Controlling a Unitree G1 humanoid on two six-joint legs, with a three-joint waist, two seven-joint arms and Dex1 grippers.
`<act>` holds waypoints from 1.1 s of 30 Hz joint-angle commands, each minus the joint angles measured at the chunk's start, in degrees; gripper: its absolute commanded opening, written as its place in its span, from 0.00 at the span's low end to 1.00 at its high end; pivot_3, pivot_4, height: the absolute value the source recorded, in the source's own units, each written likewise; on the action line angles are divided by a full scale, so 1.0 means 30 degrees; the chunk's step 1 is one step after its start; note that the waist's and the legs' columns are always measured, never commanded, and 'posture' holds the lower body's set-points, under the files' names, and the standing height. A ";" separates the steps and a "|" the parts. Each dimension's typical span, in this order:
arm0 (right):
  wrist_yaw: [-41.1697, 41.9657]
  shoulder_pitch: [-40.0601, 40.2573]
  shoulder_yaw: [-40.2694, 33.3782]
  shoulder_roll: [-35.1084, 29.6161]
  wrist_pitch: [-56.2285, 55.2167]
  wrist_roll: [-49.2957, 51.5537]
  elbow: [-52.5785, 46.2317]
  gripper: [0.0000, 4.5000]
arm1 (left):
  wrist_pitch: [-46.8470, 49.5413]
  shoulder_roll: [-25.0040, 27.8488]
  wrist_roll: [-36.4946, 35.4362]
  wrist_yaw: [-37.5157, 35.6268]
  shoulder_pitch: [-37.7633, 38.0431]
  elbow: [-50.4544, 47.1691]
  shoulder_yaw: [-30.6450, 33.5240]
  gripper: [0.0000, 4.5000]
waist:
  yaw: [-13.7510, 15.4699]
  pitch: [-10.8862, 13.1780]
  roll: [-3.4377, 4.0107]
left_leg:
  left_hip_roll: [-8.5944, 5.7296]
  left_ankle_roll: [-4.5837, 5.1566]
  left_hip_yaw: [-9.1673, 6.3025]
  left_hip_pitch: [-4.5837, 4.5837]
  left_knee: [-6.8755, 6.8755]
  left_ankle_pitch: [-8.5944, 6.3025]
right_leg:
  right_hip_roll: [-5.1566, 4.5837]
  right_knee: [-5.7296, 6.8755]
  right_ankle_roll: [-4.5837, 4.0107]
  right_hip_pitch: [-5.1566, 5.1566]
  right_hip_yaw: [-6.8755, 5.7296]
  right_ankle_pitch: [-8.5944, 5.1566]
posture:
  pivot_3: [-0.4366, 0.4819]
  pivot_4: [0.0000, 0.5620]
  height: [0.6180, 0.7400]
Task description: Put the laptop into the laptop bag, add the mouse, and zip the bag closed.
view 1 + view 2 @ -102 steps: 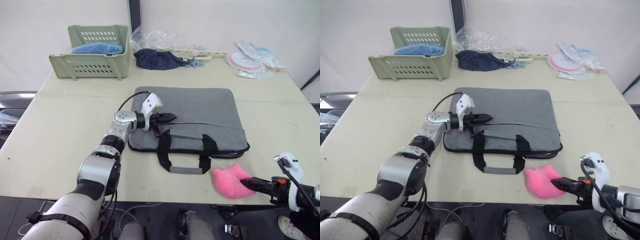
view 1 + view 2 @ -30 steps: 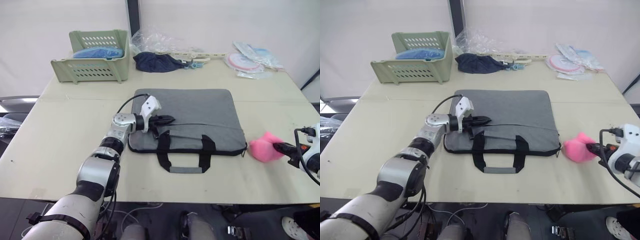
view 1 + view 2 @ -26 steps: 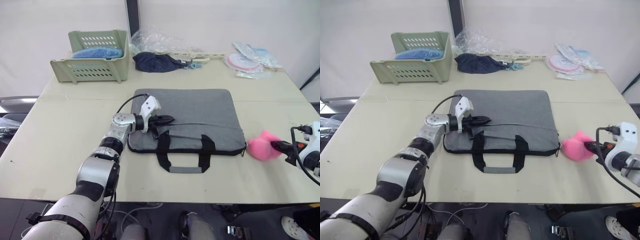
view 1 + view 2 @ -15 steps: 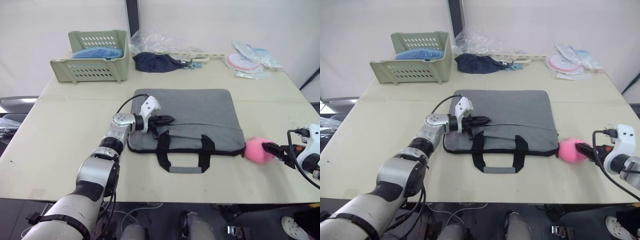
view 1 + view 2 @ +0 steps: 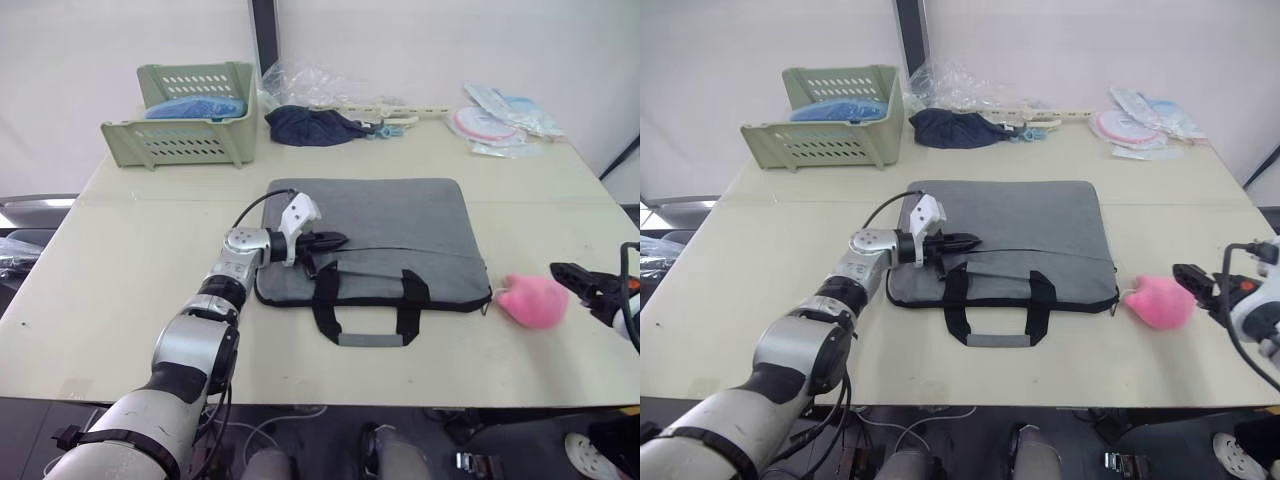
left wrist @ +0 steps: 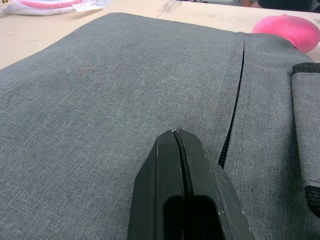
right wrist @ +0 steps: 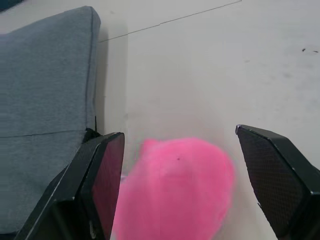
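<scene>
- My left gripper point(image 6: 176, 136) rests on top of the grey laptop bag point(image 5: 395, 225), near the bag's left end; its two black fingers are pressed together with nothing visibly between them, tips beside the dark zip line point(image 6: 235, 107) that runs across the fabric.
- My right gripper point(image 7: 177, 165) hangs just right of the bag's right end, fingers spread wide apart on either side of a pink plush toy point(image 5: 533, 300); I see a gap between each finger and the toy, so nothing is clamped.
- The plush toy lies on the table point(image 5: 120, 260), just beside the bag's right-hand corner.
- The laptop bag lies flat in the middle of the table, its two black handle straps, joined by a grey grip, folded out toward me. I cannot tell from these views what is inside it; neither the laptop nor the mouse is visible to me on the table.
- At the far left stands a pale green slatted basket point(image 5: 185, 120) holding a blue bundle point(image 5: 195, 103).
- Beside the basket, along the far edge, lie a dark blue cloth point(image 5: 315, 125), crumpled clear plastic point(image 5: 320, 80), and, at the far right, flat packets in clear wrap point(image 5: 505, 120).
</scene>
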 commanded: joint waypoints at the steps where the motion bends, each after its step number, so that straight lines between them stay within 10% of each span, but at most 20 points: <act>1: -0.2063 -0.0215 -0.0583 0.1687 0.0407 0.0418 -0.1880 0.87 | 0.0852 -0.0295 0.1499 -0.0270 0.1416 0.1527 -0.1158 0.00 | 0.0023 -0.0023 0.0037 | -0.0002 0.0000 -0.0001 0.0000 -0.0006 0.0000 | -0.0001 -0.0003 0.0000 0.0000 -0.0001 0.0000 | 0.48 0.27 1.00; 23: -0.1362 0.3039 0.2959 0.2632 -0.4650 -0.3194 -0.0680 0.87 | 0.0863 -0.0203 0.1437 -0.0071 0.1458 0.1511 -0.1070 0.00 | -0.0048 -0.0047 0.0068 | -0.0012 0.0044 -0.0002 0.0084 -0.0044 -0.0024 | 0.0002 -0.0044 -0.0017 0.0081 0.0008 -0.0010 | 0.48 0.27 1.00; 33: -0.1112 0.2862 0.3536 0.2064 -0.5003 -0.3690 -0.0032 0.00 | 0.0892 -0.0197 0.1398 0.0080 0.1511 0.1517 -0.1011 0.00 | -0.0034 -0.0040 0.0054 | -0.0011 0.0076 -0.0029 0.0158 -0.0081 -0.0048 | 0.0000 -0.0113 -0.0020 0.0181 -0.0015 -0.0012 | 0.48 0.27 1.00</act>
